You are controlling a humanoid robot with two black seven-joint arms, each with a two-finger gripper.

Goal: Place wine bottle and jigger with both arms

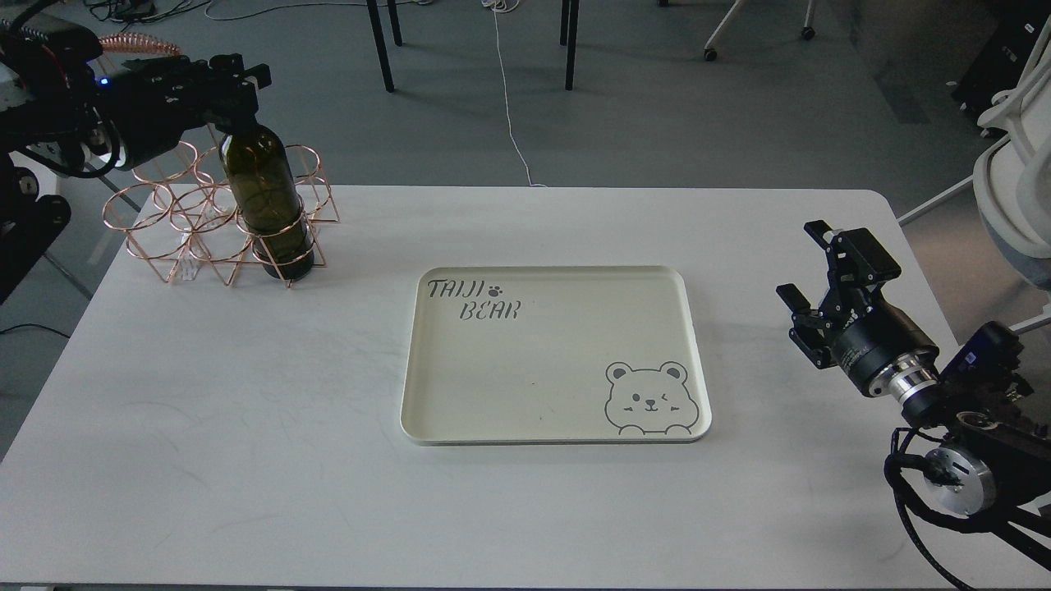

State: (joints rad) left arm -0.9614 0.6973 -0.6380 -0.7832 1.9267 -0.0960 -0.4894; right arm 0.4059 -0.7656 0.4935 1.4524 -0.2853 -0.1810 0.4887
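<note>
The dark olive-green wine bottle (pixel 264 197) stands upright with its base inside the front right ring of a copper wire rack (pixel 156 215) at the table's back left. My left gripper (pixel 234 82) comes in from the left and is shut around the bottle's neck, hiding the top of it. My right gripper (pixel 801 261) is open and empty, held above the table's right side, to the right of the tray. The jigger is not in view.
A cream tray (pixel 558 361) printed with "TAIJI BEAR" and a bear face lies flat in the middle of the white table (pixel 246 427). Chair legs and a cable are on the floor behind the table. A white chair (pixel 1014 180) stands at the far right.
</note>
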